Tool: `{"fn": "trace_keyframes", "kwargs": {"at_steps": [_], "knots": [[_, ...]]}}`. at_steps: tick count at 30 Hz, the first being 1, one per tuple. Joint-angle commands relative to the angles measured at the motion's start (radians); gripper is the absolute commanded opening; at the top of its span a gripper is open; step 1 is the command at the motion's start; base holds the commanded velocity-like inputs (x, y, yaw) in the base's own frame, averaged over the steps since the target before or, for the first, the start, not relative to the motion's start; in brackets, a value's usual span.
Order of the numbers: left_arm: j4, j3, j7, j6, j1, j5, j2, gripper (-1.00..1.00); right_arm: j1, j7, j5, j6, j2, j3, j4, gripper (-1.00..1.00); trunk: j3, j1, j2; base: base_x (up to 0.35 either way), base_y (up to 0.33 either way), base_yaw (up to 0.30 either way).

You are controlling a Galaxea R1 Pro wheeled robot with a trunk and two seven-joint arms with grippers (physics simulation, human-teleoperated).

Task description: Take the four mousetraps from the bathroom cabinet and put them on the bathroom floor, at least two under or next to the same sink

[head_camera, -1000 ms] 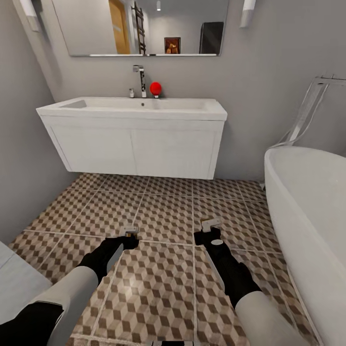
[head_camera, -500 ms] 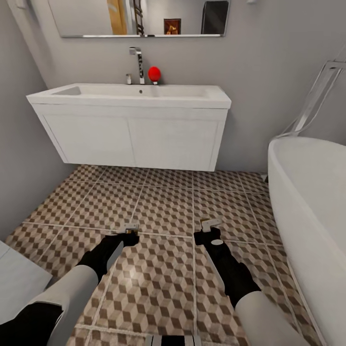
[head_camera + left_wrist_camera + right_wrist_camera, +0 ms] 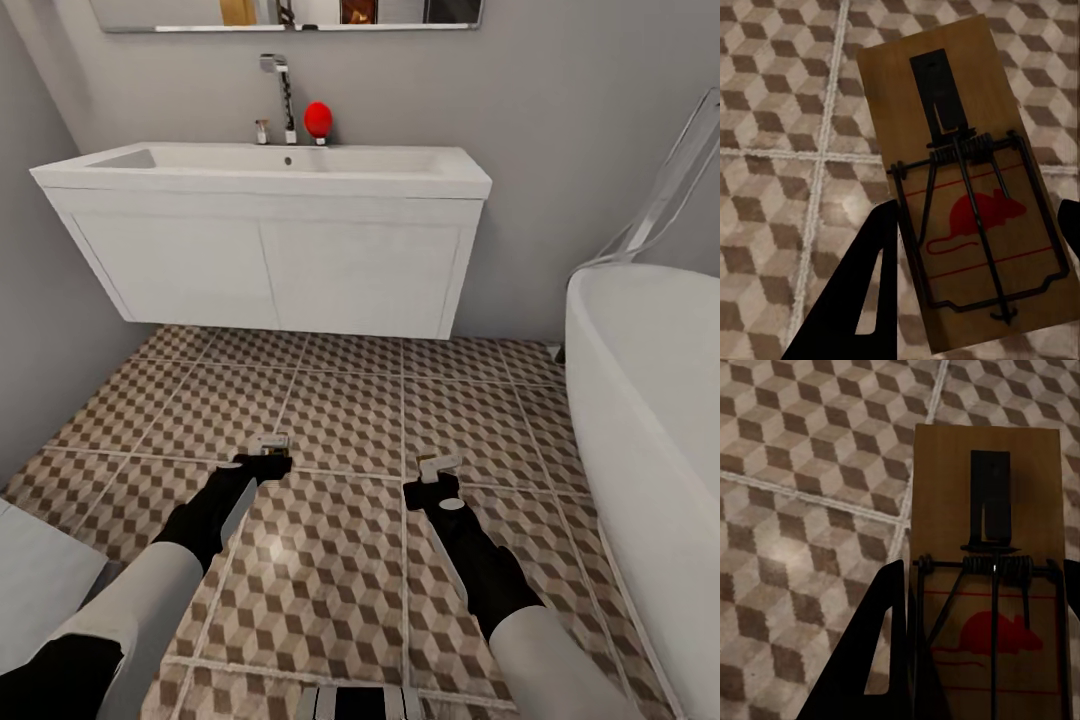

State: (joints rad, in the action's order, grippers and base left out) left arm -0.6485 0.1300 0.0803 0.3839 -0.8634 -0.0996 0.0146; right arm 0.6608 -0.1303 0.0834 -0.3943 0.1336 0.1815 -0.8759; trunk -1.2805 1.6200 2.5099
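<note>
Each arm carries a mousetrap above the bathroom floor [image 3: 340, 430]. My left gripper [image 3: 266, 452] is shut on a wooden mousetrap [image 3: 964, 180] with a wire spring and a red mouse print; in the head view this mousetrap [image 3: 268, 442] pokes out past the fingers. My right gripper [image 3: 436, 478] is shut on a second mousetrap [image 3: 990, 577], whose tip [image 3: 440, 464] shows pale in the head view. The white bathroom sink [image 3: 270, 170] with its chrome tap [image 3: 283, 95] hangs on the wall ahead, beyond both grippers.
A white bathtub [image 3: 650, 420] fills the right side. A grey wall [image 3: 40, 330] closes the left, with a white object [image 3: 40, 590] low at the left edge. A red ball [image 3: 318, 118] sits behind the basin. Open tiles lie between the grippers and the vanity.
The whole view has shifted: the sink and vanity look nearer and higher in the picture, the mirror nearly gone from the top. Both grippers still hold their mousetraps in much the same pose.
</note>
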Motion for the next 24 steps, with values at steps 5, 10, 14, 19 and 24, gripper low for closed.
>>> {"fn": "trace_keyframes", "kwargs": {"at_steps": [5,10,14,19,24], "knots": [[-0.055,0.005,0.011,0.008,0.003,-0.008,-0.002,-1.00,0.000,-0.002,0.008,-0.008,0.001,0.000,-0.003,-1.00,-0.020,0.002,0.002,0.000,0.000,0.000],[-0.076,0.005,0.012,0.011,0.008,-0.008,-0.003,-1.00,0.000,-0.004,0.009,-0.010,0.004,-0.002,-0.018,-1.00,-0.040,0.004,0.003,0.000,0.000,0.000],[-0.081,0.005,0.011,0.018,0.009,-0.008,-0.003,-1.00,0.000,-0.007,0.009,-0.018,0.004,-0.002,-0.071,-1.00,-0.055,0.006,0.004,0.000,0.000,0.000],[-0.100,0.006,0.011,0.039,0.009,-0.009,-0.002,-1.00,0.000,-0.009,0.010,-0.119,0.006,-0.003,-0.162,-1.00,-0.074,0.008,0.005,0.000,0.000,0.000],[-0.125,0.006,0.011,0.091,0.009,-0.009,-0.002,-1.00,0.007,-0.010,0.010,-0.202,0.007,-0.003,-0.227,-1.00,-0.094,0.011,0.006,0.000,0.000,0.000]]}}
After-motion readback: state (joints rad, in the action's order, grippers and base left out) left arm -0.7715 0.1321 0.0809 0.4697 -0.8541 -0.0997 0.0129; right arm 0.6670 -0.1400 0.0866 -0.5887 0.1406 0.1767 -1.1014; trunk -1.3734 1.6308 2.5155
